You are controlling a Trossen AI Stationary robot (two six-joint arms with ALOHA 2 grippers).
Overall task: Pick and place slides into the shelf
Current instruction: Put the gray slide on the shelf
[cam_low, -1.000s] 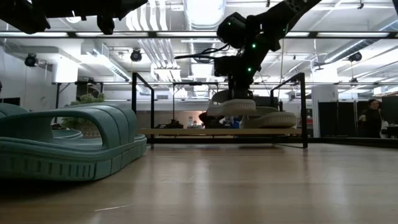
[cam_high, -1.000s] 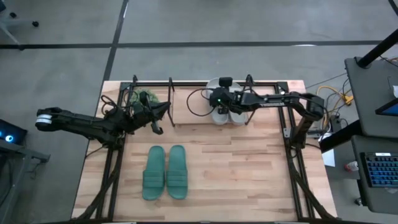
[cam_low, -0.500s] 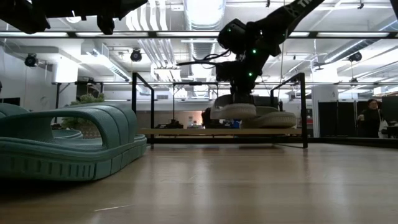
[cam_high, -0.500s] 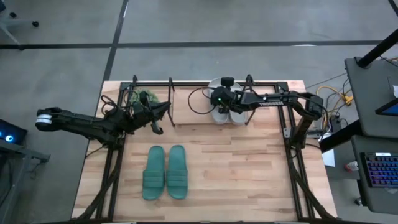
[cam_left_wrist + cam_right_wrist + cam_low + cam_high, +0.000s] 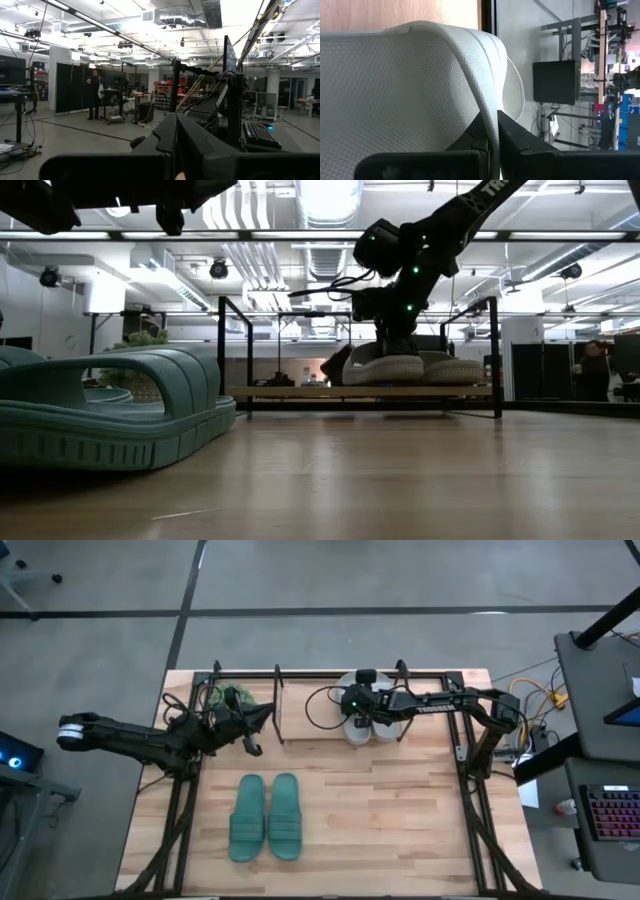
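Note:
A pale white slide sits low in the shelf, with my right gripper shut on it from the table's right side. In the low view this slide is level with a second white slide resting sole-down on the wooden base. A teal-green pair lies side by side, soles down, on the table's near middle. My left gripper hangs shut over the table's far left, holding nothing. My right gripper pinches a thin white wall of the slide between its two fingers; it looks like the strap's edge. The fingers slant down onto the slide from above and from the table's right. The slide stays level, its sole at or just above the shelf's base.
A small green potted plant stands at the far left, under my left arm. The shelf's black hoops rise at both ends of the base. Bare wood lies between the shelf and the green pair. A person stands far off in the room.
My right gripper has sunk with the white slide, still shut on it. The slide, held clearly above the shelf's base a second ago, now sits down beside the other white slide and stays level.

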